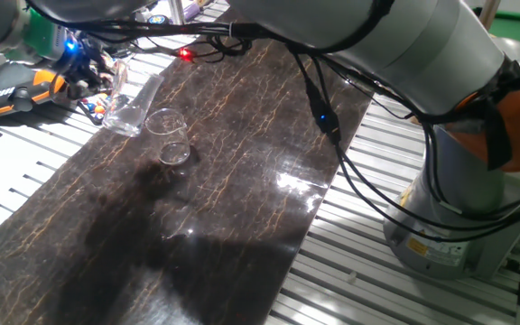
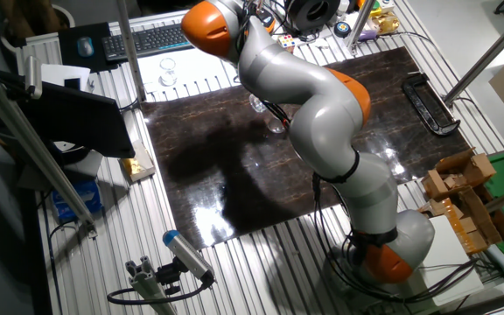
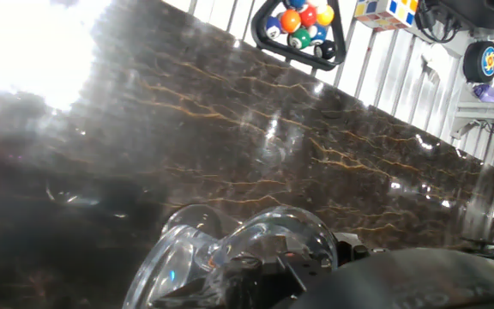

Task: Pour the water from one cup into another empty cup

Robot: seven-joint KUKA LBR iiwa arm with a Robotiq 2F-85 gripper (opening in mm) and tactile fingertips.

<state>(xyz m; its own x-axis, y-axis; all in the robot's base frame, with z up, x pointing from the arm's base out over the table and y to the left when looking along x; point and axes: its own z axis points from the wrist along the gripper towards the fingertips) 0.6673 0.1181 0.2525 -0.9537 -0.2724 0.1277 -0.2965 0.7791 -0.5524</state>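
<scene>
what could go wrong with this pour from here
1. The tumbler is held tilted beside the empty cup, and its mouth looks offset from that rim, so water may land on the dark marble board.
2. The empty cup looks thin and light; a nudge from the tumbler could tip it.
3. Cables and electronics lie close behind, so a spill running off the board could reach them.
</scene>
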